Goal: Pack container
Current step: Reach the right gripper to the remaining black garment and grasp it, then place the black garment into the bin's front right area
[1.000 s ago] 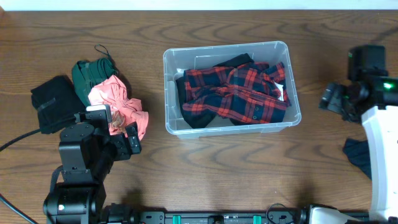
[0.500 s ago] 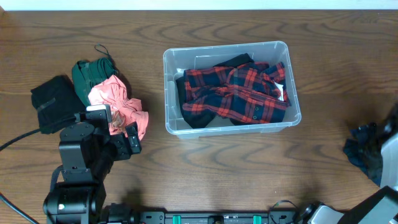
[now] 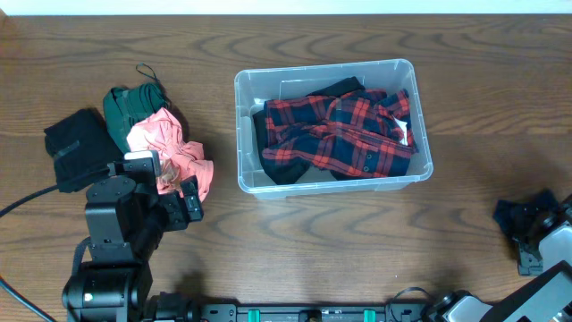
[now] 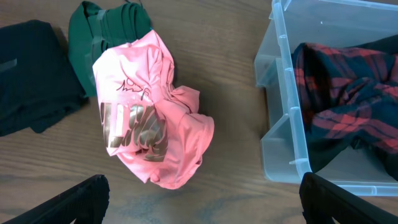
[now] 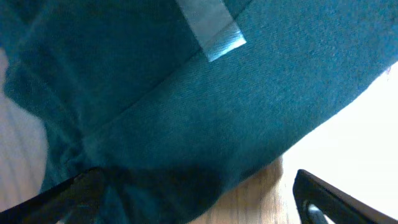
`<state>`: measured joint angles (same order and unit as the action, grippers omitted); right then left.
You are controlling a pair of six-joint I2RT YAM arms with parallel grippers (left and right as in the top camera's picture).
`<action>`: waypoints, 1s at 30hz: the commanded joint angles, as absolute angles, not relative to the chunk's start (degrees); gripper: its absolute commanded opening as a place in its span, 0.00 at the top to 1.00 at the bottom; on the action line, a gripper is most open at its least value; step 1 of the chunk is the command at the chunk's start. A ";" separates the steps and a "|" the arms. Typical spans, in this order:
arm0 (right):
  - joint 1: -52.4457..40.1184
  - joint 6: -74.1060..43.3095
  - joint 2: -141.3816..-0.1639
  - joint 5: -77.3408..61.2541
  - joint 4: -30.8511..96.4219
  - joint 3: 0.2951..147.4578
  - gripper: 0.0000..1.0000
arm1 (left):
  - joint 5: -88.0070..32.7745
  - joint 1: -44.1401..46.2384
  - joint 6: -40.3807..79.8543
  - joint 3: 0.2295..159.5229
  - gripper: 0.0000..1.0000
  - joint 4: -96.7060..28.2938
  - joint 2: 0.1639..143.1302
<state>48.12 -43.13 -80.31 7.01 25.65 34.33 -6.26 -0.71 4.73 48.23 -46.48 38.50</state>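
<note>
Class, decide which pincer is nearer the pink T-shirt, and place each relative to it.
Left. The left pincer hangs open just at the near edge of the pink T-shirt; the right pincer is far off beyond the container, over a teal garment.

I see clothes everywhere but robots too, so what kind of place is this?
Most likely a robot test bench, not a home. A robot arm stands at the front edge of a wooden table, with a clear container holding a plaid shirt and loose clothes like a pink shirt.
</note>
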 commanded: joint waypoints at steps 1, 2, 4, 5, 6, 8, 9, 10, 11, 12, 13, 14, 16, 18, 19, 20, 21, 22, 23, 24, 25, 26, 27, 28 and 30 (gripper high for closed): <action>48.90 -44.66 -80.16 7.73 24.56 33.04 0.11 | -6.90 -0.95 5.26 49.19 0.02 -46.96 38.48; 48.93 -45.17 -80.20 7.99 24.25 32.97 0.14 | -6.90 -0.95 5.26 49.19 0.02 -47.11 38.48; 49.04 -45.39 -80.27 8.43 23.33 32.97 0.15 | -6.90 -0.95 5.26 49.19 0.02 -47.35 38.48; 49.08 -45.39 -80.27 8.62 22.79 32.97 0.16 | -6.90 -0.95 5.26 49.19 0.02 -47.42 38.48; 49.19 -45.39 -80.27 8.99 22.15 32.97 0.16 | -6.90 -0.95 5.26 49.19 0.02 -47.51 38.48; 49.34 -45.39 -80.27 9.06 21.39 32.97 0.17 | -6.90 -0.95 5.26 49.19 0.02 -47.53 38.48; 49.45 -45.39 -80.27 9.15 21.34 32.97 0.18 | -6.90 -0.95 5.26 49.19 0.02 -47.53 38.48; 49.52 -45.41 -80.34 9.21 21.32 32.97 0.18 | -6.90 -0.95 5.26 49.19 0.02 -47.53 38.48; 49.54 -45.41 -80.58 9.23 21.02 32.97 0.19 | -6.90 -0.95 5.26 49.19 0.02 -47.51 38.48; 49.54 -45.39 -80.90 9.28 20.78 32.97 0.19 | -6.90 -0.95 5.26 49.19 0.02 -47.51 38.48; 49.54 -45.39 -81.32 9.26 20.53 32.97 0.19 | -6.90 -0.95 5.26 49.19 0.02 -47.51 38.48; 49.54 -45.39 -81.95 9.26 20.29 32.97 0.19 | -6.90 -0.95 5.26 49.19 0.02 -47.53 38.48; 49.54 -45.41 -83.46 9.74 19.99 32.97 0.20 | -6.90 -0.95 5.26 49.19 0.02 -47.51 38.48; 49.56 -45.41 -85.21 10.11 19.81 32.97 0.22 | -6.90 -0.95 5.26 49.19 0.02 -47.53 38.48; 49.56 -45.39 -85.78 10.11 19.66 32.97 0.24 | -6.90 -0.95 5.26 49.19 0.02 -47.51 38.48; 49.56 -45.39 -86.52 10.09 19.40 32.97 0.29 | -6.90 -0.95 5.26 49.19 0.02 -47.53 38.48; 49.54 -45.39 -87.15 10.07 19.05 32.97 0.37 | -6.90 -0.95 5.26 49.19 0.02 -47.53 38.48; 49.54 -45.39 -87.46 10.07 18.96 32.97 0.49 | -6.87 -0.95 5.26 49.19 0.02 -47.51 38.48; 49.54 -45.36 -87.55 10.04 18.96 32.97 0.64 | -6.90 -0.95 5.26 49.19 0.02 -47.53 38.48; 49.54 -45.32 -87.53 9.96 18.96 32.99 0.77 | -6.87 -0.95 5.26 49.19 0.02 -47.53 38.48; 49.54 -44.97 -87.50 9.54 18.87 32.99 0.90 | -6.90 -0.95 5.26 49.19 0.02 -47.53 38.48; 49.52 -44.45 -87.48 8.95 18.79 32.99 0.99 | -6.90 -0.95 5.26 49.19 0.02 -47.53 38.48; 49.47 -43.86 -87.44 7.99 18.57 32.99 0.99 | -6.90 -0.95 5.26 49.19 0.02 -47.53 38.48; 49.43 -42.85 -87.26 6.50 18.31 33.06 0.99 | -6.90 -0.95 5.26 49.19 0.02 -47.53 38.48; 49.30 -40.14 -86.61 2.85 17.72 33.47 0.99 | -6.90 -0.95 5.26 49.19 0.02 -47.53 38.48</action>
<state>49.06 -43.79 -85.01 6.92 17.30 34.72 -6.26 -0.71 4.73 48.23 -47.53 38.50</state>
